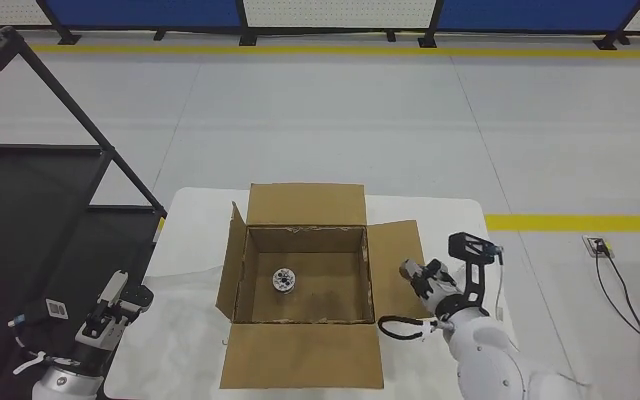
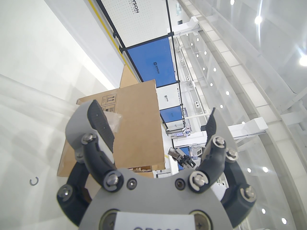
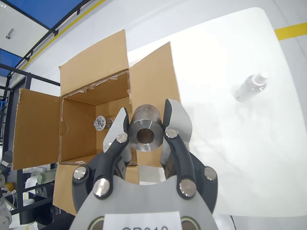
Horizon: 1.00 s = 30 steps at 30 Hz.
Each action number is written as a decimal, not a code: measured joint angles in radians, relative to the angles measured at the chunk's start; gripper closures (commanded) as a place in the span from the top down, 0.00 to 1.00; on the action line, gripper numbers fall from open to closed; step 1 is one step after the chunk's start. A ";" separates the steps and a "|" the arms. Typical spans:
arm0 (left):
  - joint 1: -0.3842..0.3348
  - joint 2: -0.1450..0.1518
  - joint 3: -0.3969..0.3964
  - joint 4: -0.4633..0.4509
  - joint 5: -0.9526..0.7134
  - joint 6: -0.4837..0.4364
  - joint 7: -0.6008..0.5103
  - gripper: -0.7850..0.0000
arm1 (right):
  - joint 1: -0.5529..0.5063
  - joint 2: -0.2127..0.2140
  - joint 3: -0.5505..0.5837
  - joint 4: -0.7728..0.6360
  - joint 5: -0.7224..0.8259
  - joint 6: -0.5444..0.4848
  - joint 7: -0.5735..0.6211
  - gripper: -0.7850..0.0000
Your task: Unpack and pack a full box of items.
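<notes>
Looking down, we see the open box [image 1: 305, 205] on the counter [image 1: 195, 300], a small metal part [image 1: 285, 279] on its floor. Our left wrist shows the left claw [image 2: 153, 113] spread, empty, near the box; our right wrist shows the right claw [image 3: 145, 111] clamped on a metal cylinder [image 3: 153, 142] just beside it.

the top view looks from high above at a slant down on the table [image 1: 195, 250], with the open box [image 1: 305, 205] in the middle, the left gripper [image 1: 118, 295] at its 8 o'clock and the right gripper [image 1: 415, 272] at its 4 o'clock. the left wrist view sits close behind its gripper, low beside the table, and faces sideways and upward, to an outer wall of the box and the hall ceiling [image 2: 251, 48]. the right wrist view, also close behind its gripper, faces slanted down into the box. all three share the box; top and right wrist views share its inside.
</notes>
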 measured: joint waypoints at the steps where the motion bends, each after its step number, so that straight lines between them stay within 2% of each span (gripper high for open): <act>1: 0.000 0.000 0.000 0.000 0.000 0.000 0.000 1.00 | 0.024 -0.005 -0.023 0.020 0.012 0.012 -0.005 0.00; 5: 0.000 0.000 0.000 0.000 0.000 0.000 0.000 1.00 | 0.142 -0.026 -0.115 0.139 0.076 0.029 -0.007 0.00; 11: 0.000 0.000 0.000 0.000 0.000 0.000 0.000 1.00 | 0.354 -0.070 -0.275 0.402 0.127 0.047 0.013 0.00; 18: 0.000 0.000 0.000 0.000 0.000 0.000 0.000 1.00 | 0.580 -0.144 -0.427 0.761 0.240 0.059 0.003 0.00; 25: 0.000 0.000 0.000 0.000 0.000 0.000 0.000 1.00 | 0.713 -0.224 -0.579 1.063 0.262 0.079 -0.013 0.00; 30: 0.000 0.000 0.000 0.000 0.000 0.000 0.000 1.00 | 0.777 -0.283 -0.639 1.225 0.301 0.094 -0.032 0.00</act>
